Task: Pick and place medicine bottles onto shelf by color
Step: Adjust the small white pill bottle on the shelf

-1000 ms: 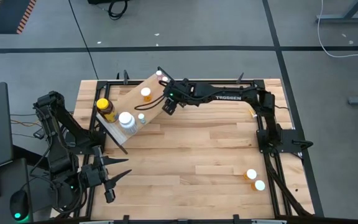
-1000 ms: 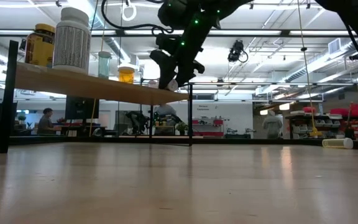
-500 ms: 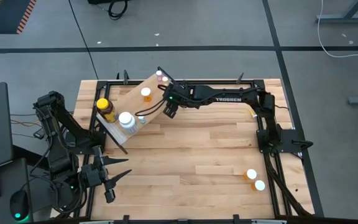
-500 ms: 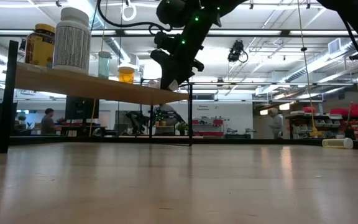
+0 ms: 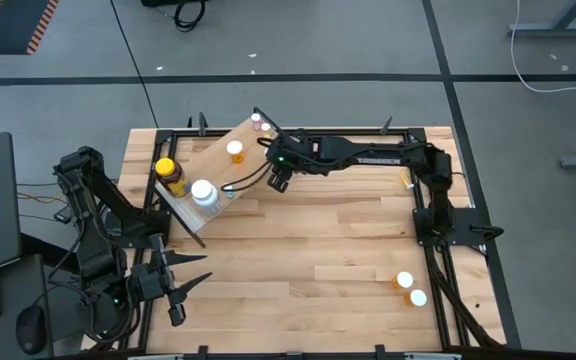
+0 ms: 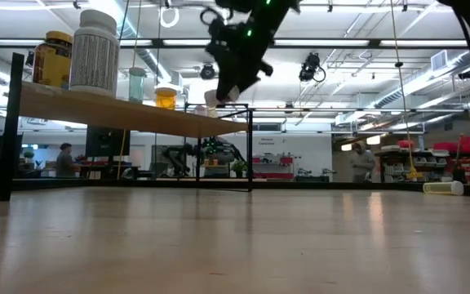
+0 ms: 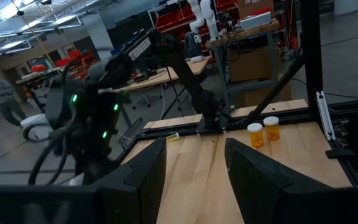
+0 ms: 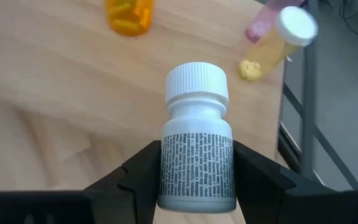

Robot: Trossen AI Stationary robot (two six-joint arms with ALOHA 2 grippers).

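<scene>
On your worktop (image 5: 318, 250) | shelf (image 5: 208, 165) at the far left, bottles standing on it | right end effector (image 8: 196, 186) over the shelf's near edge, clamped on a small white bottle (image 8: 196, 165) | left end effector (image 7: 194, 168) parked near-left, fingers apart, empty | two orange vials (image 5: 408, 288) near-right.

White bottle (image 8: 197, 140) base: hidden between right gripper (image 8: 197, 180) fingers.
Far people (image 6: 65, 157): blurred.

We see our right arm stretched across the table, its right gripper (image 8: 197, 186) clamped on a white bottle (image 8: 197, 158), while the left gripper (image 5: 173, 285) waits at the near-left corner, fingers parted
</scene>
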